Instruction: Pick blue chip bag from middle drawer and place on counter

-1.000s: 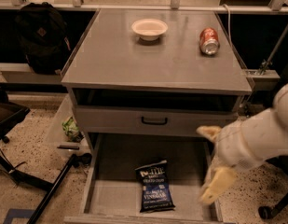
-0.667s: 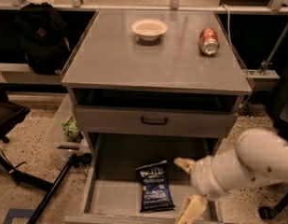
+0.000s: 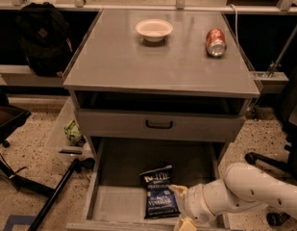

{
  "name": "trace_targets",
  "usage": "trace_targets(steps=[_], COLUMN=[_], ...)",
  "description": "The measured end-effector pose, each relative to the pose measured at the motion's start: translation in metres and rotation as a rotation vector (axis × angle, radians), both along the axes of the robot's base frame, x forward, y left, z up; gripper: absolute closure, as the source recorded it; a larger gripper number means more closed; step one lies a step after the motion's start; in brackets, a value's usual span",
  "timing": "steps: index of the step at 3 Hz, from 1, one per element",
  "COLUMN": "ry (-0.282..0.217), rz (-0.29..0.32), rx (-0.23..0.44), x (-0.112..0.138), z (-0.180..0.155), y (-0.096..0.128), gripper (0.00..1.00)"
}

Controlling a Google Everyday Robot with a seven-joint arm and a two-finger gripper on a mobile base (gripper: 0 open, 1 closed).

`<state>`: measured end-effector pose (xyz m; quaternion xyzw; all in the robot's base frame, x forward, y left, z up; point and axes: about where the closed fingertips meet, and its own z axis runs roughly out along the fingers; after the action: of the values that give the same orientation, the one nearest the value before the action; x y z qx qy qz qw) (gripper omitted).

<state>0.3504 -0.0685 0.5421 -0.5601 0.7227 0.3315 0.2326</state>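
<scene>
The blue chip bag (image 3: pixel 159 192) lies flat on the floor of the open middle drawer (image 3: pixel 117 201), near its front. My gripper (image 3: pixel 182 207) is low at the drawer's front right, just beside the bag's right edge. Its two pale fingers are spread open, one fingertip (image 3: pixel 177 190) at the bag's right side and the other near the drawer's front lip. It holds nothing. The white arm reaches in from the lower right. The counter (image 3: pixel 157 66) is above, flat and grey.
A white bowl (image 3: pixel 154 29) and a red soda can (image 3: pixel 216 42) lying on its side sit at the back of the counter. A closed drawer front with a black handle (image 3: pixel 159 124) is above the open drawer. A black backpack (image 3: pixel 42 37) stands left, chair legs (image 3: pixel 263 160) right.
My arm has swung left and down, from above the drawer's right side to its front, bringing the open gripper right beside the bag. The bag has not moved.
</scene>
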Motion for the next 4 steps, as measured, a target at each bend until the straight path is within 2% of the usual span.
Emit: trace_targets(steps=[1, 2, 3, 4], ry=[0.0, -0.084, -0.231, -0.348], rz=[0.0, -0.122, -0.335, -0.595], rx=[0.0, 0.071, 0.194, 0.327], x=[0.0, 0.023, 0.064, 0.103], z=[0.0, -0.002, 0.001, 0.012], y=[0.0, -0.007, -0.026, -0.052], gripper=[0.0, 0.0, 0.0, 0.0])
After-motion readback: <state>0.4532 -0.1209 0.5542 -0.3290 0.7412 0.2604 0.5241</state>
